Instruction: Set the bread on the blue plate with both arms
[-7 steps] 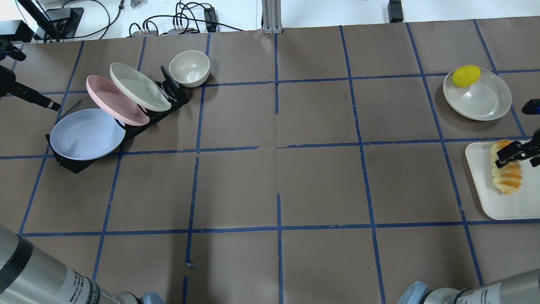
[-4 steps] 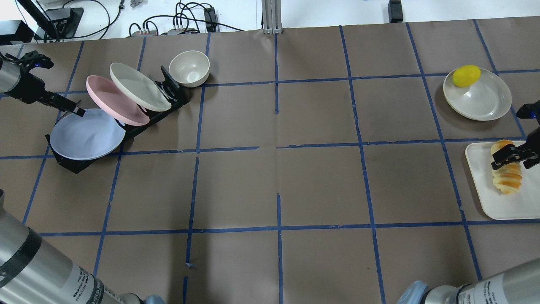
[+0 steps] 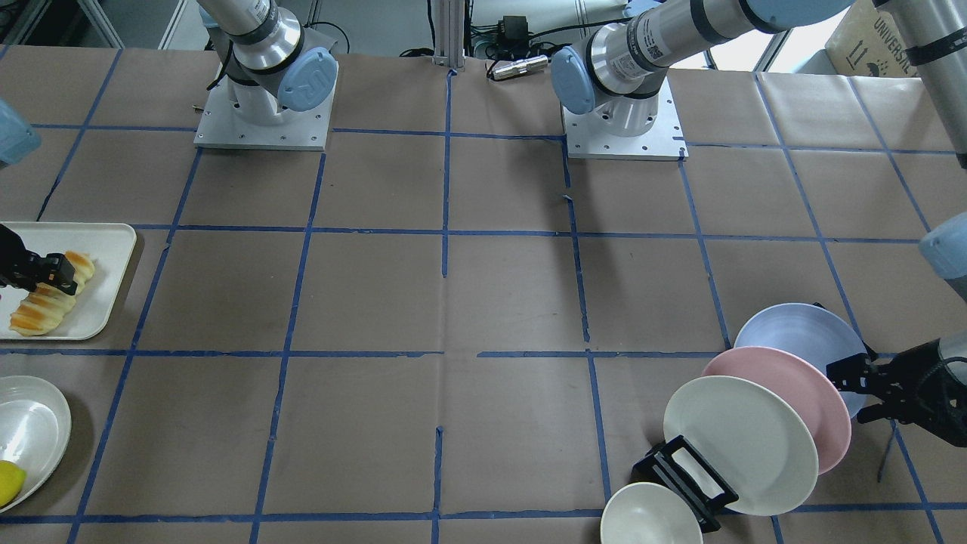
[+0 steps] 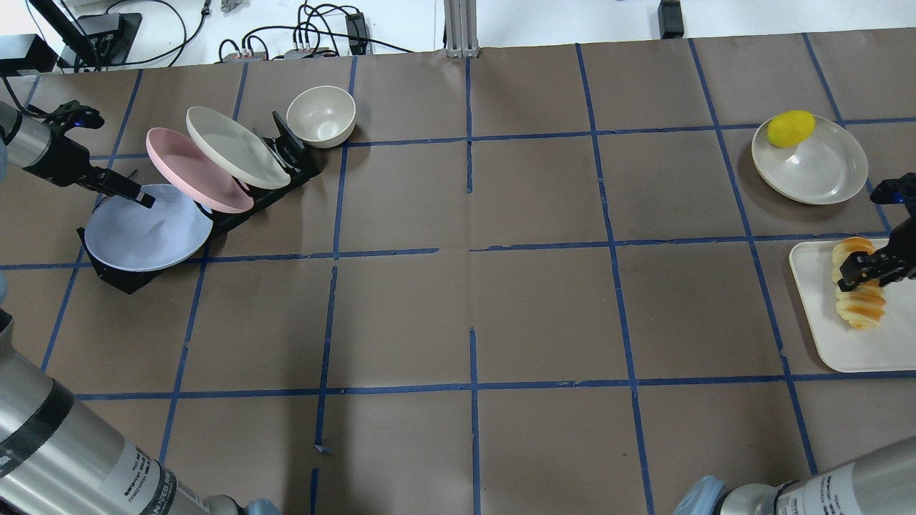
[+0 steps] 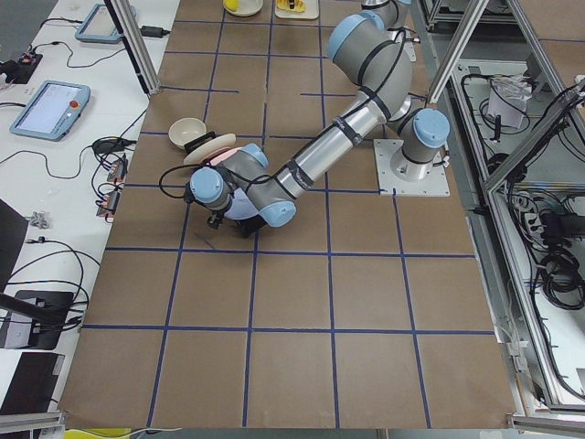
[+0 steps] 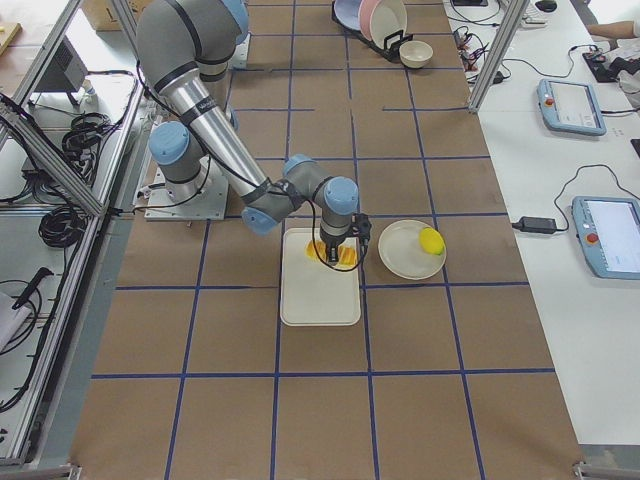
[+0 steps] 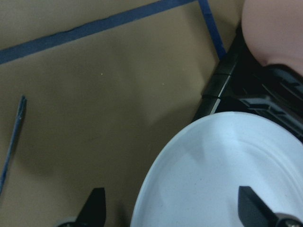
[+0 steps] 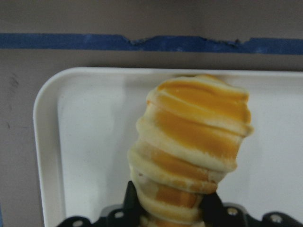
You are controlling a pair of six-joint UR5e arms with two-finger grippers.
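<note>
Right wrist-mounted view: right gripper (image 8: 170,205), 2 fingers pinching the bread (image 8: 194,142) at its sides; bread lies on the cream tray (image 8: 80,142). Next, left gripper (image 7: 173,210): spread wide, straddling the rim of the blue plate (image 7: 213,170), which leans in the black rack (image 7: 246,90). Fingertip contact with the plate: unclear.
</note>
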